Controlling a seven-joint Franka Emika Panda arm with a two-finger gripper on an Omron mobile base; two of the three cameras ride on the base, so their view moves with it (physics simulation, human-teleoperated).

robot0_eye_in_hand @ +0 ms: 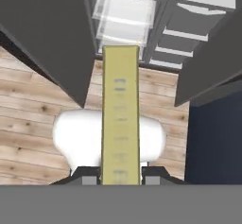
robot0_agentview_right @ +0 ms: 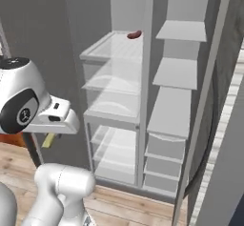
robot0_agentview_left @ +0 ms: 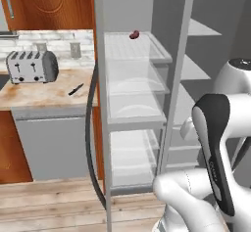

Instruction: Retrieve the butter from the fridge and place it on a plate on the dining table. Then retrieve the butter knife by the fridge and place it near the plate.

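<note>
The butter (robot0_eye_in_hand: 121, 124), a pale-yellow stick, runs lengthwise between my gripper's (robot0_eye_in_hand: 121, 179) fingers, which are shut on it. From the right base camera the butter (robot0_agentview_right: 48, 140) hangs below the hand, left of and outside the open fridge (robot0_agentview_right: 143, 106). The fridge (robot0_agentview_left: 132, 104) stands with its doors open and its pale shelves nearly bare. The butter knife (robot0_agentview_left: 75, 89), with a black handle, lies on the marbled counter (robot0_agentview_left: 39, 94) left of the fridge. The plate and the dining table are out of view.
A silver toaster (robot0_agentview_left: 32, 66) sits on the counter above the grey dishwasher front (robot0_agentview_left: 54, 148). A small dark red item (robot0_agentview_left: 134, 34) rests on the fridge's top shelf. The open door's dark curved handle (robot0_agentview_left: 90, 128) hangs between counter and fridge. Wooden floor lies below.
</note>
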